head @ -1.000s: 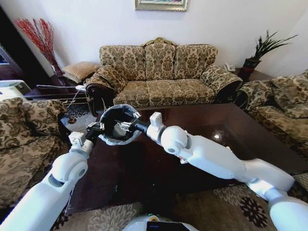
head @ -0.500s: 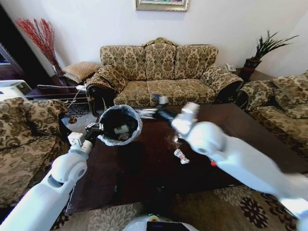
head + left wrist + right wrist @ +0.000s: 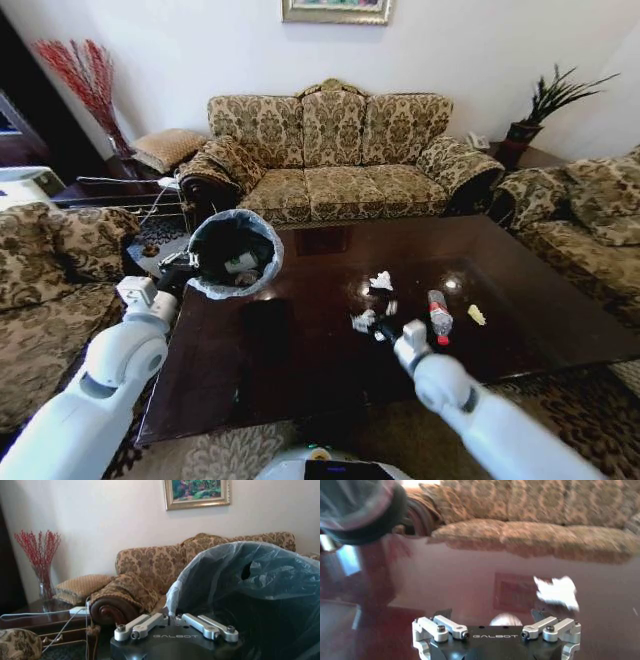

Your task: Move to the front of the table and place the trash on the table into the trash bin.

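Right pincer (image 3: 388,331) now hangs low over the worktop (image 3: 300,370) near its front edge, just beside a small crumpled wrapper (image 3: 364,320); a second ago that arm was stretched across to the trash bin (image 3: 233,254), and half a second ago it was swinging back over the middle of the worktop. Its fingers (image 3: 442,613) stand apart in the right wrist view, with a pale rounded thing between them that may be the wrapper, though blur leaves that unsure. Left pincer (image 3: 178,266) is clamped on the bin's rim and holds the bin tilted in the air off the worktop's left corner, mouth toward the camera; the bin sits slightly further left and higher in the head view than before. From the head, four pieces of trash lie on the dark wood: one crumpled white paper (image 3: 381,281), the wrapper, one clear bottle (image 3: 438,316) with a red label, and one yellow scrap (image 3: 477,315) at the far right, all apart from each other. One white piece (image 3: 241,263) lies inside the bin. The left wrist view adds the liner (image 3: 250,588) bulging close over the pincer (image 3: 175,624), while the right wrist view shows the white paper (image 3: 556,592) ahead and the bin (image 3: 362,510) off to one side.
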{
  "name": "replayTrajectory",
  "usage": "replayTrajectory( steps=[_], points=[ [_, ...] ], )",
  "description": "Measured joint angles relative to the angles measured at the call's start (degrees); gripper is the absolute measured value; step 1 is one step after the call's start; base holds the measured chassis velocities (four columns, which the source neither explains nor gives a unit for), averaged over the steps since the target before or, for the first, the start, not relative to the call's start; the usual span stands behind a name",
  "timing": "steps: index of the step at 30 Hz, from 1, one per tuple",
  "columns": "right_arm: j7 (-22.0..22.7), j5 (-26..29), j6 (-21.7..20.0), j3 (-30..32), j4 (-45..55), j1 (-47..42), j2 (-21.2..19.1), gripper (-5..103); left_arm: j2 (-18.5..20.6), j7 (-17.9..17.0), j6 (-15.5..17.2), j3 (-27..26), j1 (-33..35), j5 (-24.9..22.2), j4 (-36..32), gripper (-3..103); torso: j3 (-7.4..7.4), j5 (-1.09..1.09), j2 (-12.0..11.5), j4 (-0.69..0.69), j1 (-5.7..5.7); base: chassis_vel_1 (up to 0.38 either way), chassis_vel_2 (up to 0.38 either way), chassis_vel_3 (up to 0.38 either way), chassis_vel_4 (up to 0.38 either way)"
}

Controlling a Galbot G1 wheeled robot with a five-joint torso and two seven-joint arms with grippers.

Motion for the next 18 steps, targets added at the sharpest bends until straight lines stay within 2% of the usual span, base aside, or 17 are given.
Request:
replayTrajectory(
  steps=[3, 8, 13, 18],
  points=[
    [1.3, -0.8, 0.6, 1.6, -0.7, -2.7, 2.8, 100, 0.0, 0.0, 0.1, 0.1, 0.2, 0.0, 0.0, 1, 0.00, -0.04, 0.0, 0.05, 0.00, 0.000, 0.000, 0.000, 0.000],
    [2.8, -2.4, 1.3, 2.8, -2.5, -4.7, 5.3, 98, 0.1, 0.0, 0.1, 0.3, 0.3, 0.0, 0.0, 1, 0.00, -0.02, 0.0, 0.03, 0.01, 0.000, 0.000, 0.000, 0.000],
    [4.8, -3.3, 1.7, 3.1, -4.1, -5.5, 6.9, 98, 0.5, 0.1, 0.1, 0.4, 0.2, -0.1, 0.0, 1, 0.01, -0.02, 0.0, 0.02, 0.01, 0.000, 0.000, 0.000, 0.000],
    [4.8, -3.3, 2.6, 3.1, -5.9, -5.5, 7.9, 95, 0.5, 0.1, 0.1, 0.8, 0.2, -0.1, 0.0, 1, 0.01, -0.02, 0.0, 0.03, 0.01, 0.000, 0.000, 0.000, 0.000]
  ],
)
